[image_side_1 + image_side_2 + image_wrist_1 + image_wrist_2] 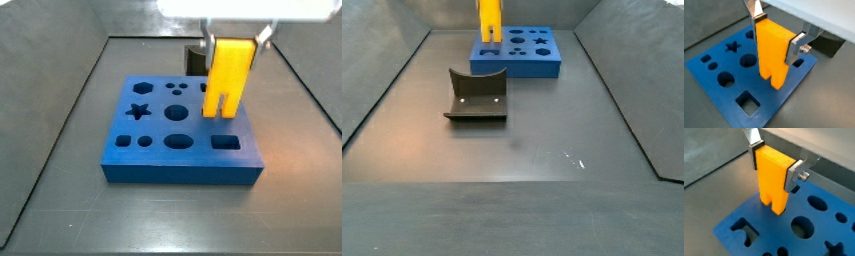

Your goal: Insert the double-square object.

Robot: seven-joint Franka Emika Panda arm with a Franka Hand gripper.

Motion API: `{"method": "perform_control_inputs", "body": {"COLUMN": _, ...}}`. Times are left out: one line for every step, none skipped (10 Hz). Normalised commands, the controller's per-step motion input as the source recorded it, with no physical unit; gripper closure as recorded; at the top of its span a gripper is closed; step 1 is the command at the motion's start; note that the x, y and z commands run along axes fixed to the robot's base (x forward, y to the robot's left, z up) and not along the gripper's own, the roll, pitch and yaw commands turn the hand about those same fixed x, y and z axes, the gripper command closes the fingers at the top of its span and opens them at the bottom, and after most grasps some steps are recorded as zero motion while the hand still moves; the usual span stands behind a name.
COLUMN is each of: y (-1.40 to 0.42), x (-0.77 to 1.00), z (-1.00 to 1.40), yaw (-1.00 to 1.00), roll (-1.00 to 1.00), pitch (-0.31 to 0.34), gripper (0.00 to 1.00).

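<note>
The double-square object [227, 75] is a tall yellow piece with two prongs pointing down. My gripper [234, 32] is shut on its upper slab, with the fingers [794, 49] on its two narrow sides, as both wrist views show [773, 167]. The piece hangs upright over the blue block with shaped holes [174, 172], near that block's edge [711, 75]. Its prong tips [774, 208] are at or just above the block's top face; I cannot tell whether they touch it. The piece hides the holes under it. In a side view the piece [489, 25] stands at the block's left part [529, 66].
The dark fixture [476, 97] stands on the grey floor a short way from the block; it also shows behind the block [195, 58] and in a wrist view [827, 46]. Sloping grey walls [382, 80] close in the floor.
</note>
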Motion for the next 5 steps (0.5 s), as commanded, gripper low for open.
{"method": "perform_control_inputs", "body": {"y": 0.03, "x": 0.31, "z": -1.0, "yaw": 0.25, "roll": 0.0, "pitch": 0.019, "gripper": 1.0}}
{"method": "perform_control_inputs", "body": {"y": 0.06, "x": 0.15, "z": -1.0, "yaw": 0.15, "roll": 0.0, "pitch": 0.053, "gripper": 1.0}}
{"method": "perform_control_inputs", "body": {"y": 0.07, "x": 0.05, "z": -1.0, "yaw": 0.06, "roll": 0.04, "pitch": 0.07, "gripper": 1.0}}
{"method": "perform_control_inputs", "body": {"y": 0.04, "x": 0.0, "z": -0.92, "yaw": 0.07, "roll": 0.05, "pitch": 0.07, "gripper": 1.0}}
{"method": "perform_control_inputs", "body": {"y": 0.0, "x": 0.0, "z": 0.0, "yaw": 0.0, "roll": 0.0, "pitch": 0.0, "gripper": 1.0}}
